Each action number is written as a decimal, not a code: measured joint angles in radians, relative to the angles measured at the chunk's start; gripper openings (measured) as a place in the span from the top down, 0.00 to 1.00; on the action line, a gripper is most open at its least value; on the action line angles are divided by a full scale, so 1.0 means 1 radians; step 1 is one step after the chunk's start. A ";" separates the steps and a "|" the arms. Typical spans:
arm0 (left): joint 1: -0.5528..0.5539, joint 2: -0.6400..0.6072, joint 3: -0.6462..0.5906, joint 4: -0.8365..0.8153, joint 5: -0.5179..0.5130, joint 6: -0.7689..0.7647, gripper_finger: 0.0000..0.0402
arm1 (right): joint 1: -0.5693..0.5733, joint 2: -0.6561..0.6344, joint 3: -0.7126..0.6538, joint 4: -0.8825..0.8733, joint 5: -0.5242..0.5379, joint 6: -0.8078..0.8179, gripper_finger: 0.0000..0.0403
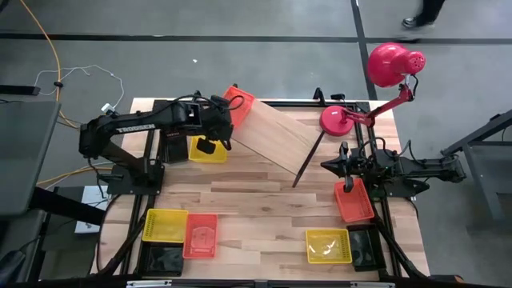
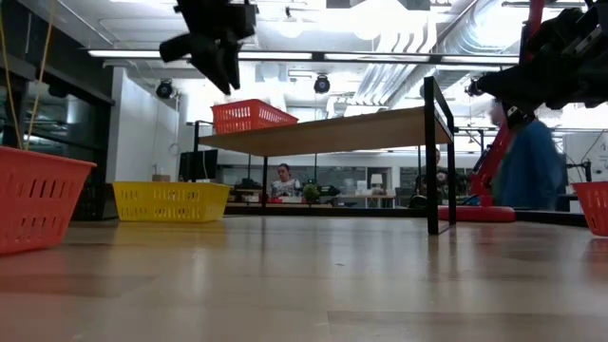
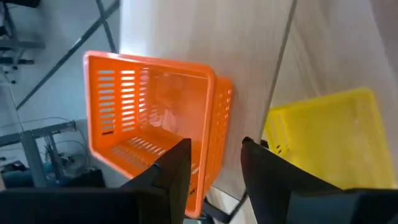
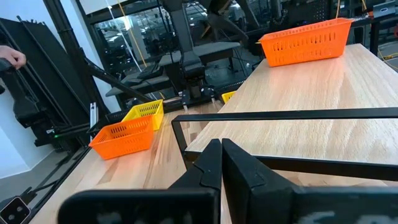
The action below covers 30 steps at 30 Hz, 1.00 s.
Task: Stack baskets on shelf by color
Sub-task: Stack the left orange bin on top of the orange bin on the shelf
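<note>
Near the bench's (image 1: 264, 200) front lie yellow and orange baskets. The right end effector (image 1: 346, 186), fingers together and empty, hangs over an orange basket (image 1: 354, 202). Farther back, the left end effector (image 3: 214, 163) hovers parted and empty beside the orange basket (image 3: 155, 124) on the shelf (image 1: 276, 136).

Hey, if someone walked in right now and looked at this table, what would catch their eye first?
Probably the red desk lamp at the far right corner. Next, the single orange-red basket sitting on the far end of the shelf, with the left gripper open just above it. The right gripper waits shut near the shelf's other end.
</note>
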<state>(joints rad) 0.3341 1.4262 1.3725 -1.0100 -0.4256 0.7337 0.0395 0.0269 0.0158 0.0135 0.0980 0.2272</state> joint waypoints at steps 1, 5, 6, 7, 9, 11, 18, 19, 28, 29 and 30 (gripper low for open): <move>-0.004 -0.016 0.000 0.001 0.003 -0.018 0.69 | 0.000 0.000 0.000 0.000 0.000 0.000 1.00; -0.025 -0.089 0.000 0.004 0.066 -0.112 0.68 | 0.000 0.000 0.000 0.000 0.000 0.000 1.00; -0.031 -0.107 0.000 0.004 0.096 -0.145 0.68 | 0.000 0.000 0.000 0.000 0.000 0.000 1.00; -0.037 -0.124 0.000 0.004 0.138 -0.181 0.68 | 0.000 0.000 0.000 0.000 0.000 0.000 1.00; -0.052 -0.160 0.000 0.004 0.235 -0.260 0.68 | 0.000 0.000 0.000 0.000 0.000 0.000 1.00; -0.068 -0.190 0.000 0.004 0.356 -0.339 0.68 | 0.000 0.000 0.000 0.000 0.000 0.000 1.00; -0.185 -0.256 -0.036 0.102 0.688 -0.541 0.68 | 0.000 0.000 0.000 0.000 0.000 0.000 1.00; -0.215 -0.264 -0.056 0.152 0.703 -0.553 0.68 | 0.000 0.000 0.000 0.000 0.000 0.000 1.00; -0.468 -0.291 -0.327 0.666 0.764 -0.603 0.68 | 0.000 0.000 0.000 0.000 0.000 0.000 1.00; -0.493 -0.291 -0.357 0.710 0.764 -0.596 0.68 | 0.000 0.000 0.000 0.000 0.000 0.000 1.00; -0.516 -0.291 -0.387 0.752 0.765 -0.585 0.69 | 0.000 0.000 0.000 0.000 0.000 0.000 1.00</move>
<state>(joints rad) -0.1815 1.1351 0.9856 -0.2575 0.3389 0.1485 0.0395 0.0269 0.0162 0.0135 0.0978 0.2271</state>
